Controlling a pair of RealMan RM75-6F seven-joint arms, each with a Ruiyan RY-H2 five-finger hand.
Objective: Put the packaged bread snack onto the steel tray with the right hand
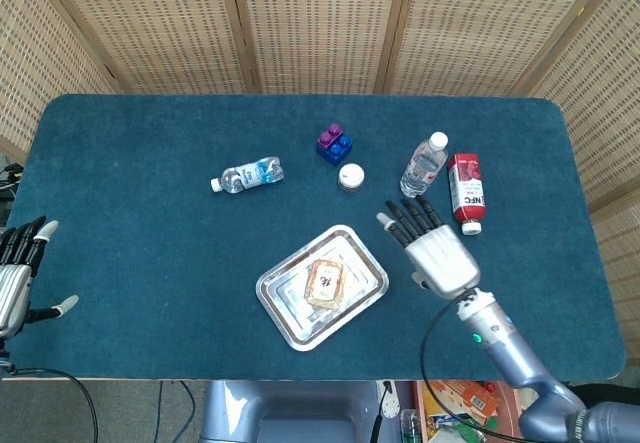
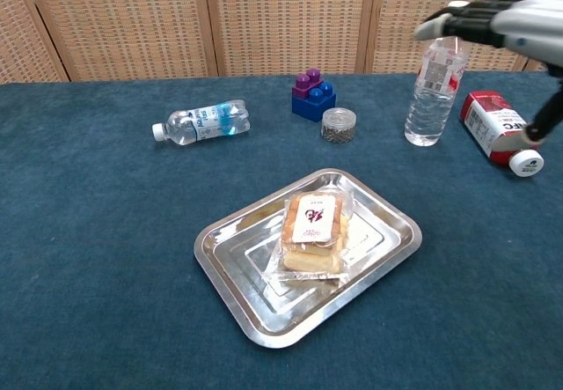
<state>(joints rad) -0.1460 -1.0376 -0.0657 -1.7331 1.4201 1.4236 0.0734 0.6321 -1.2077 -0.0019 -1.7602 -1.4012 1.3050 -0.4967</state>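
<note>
- Overhead, head view: packaged bread snack [image 1: 324,282] lies flat inside the steel tray [image 1: 285,321], near the tray's middle, on the blue table [image 1: 150,213].
- Right hand [image 1: 430,246] hovers to the right of the tray, apart from it, palm down, fingers [image 1: 408,214] spread and extended; it holds nothing.
- Its fingertips point toward the upright water bottle [image 1: 423,166]; I cannot tell the height gap from this view.
- Left hand [image 1: 14,275] sits at the far left edge, its fingers and thumb over the table, fingers apart, nothing in it.
- Other items along the far half of the table: lying water bottle [image 1: 248,175], purple-and-blue blocks [image 1: 333,144], small round jar [image 1: 350,176], red carton [image 1: 465,192] on its side just right of the upright bottle.
- Chest view: snack [image 2: 312,230] rests in the tray [image 2: 233,289], its red-marked label facing up, wrapper edges touching the tray floor.
- Right hand [image 2: 506,18] shows at the upper right, raised in front of the upright bottle's neck, fingers outstretched and empty.
- Red carton [image 2: 494,125] lies below the hand; jar [image 2: 339,124] stands just in front of the blocks [image 2: 312,95]; lying bottle [image 2: 201,121] is well left.
- Left hand does not show in this view.
</note>
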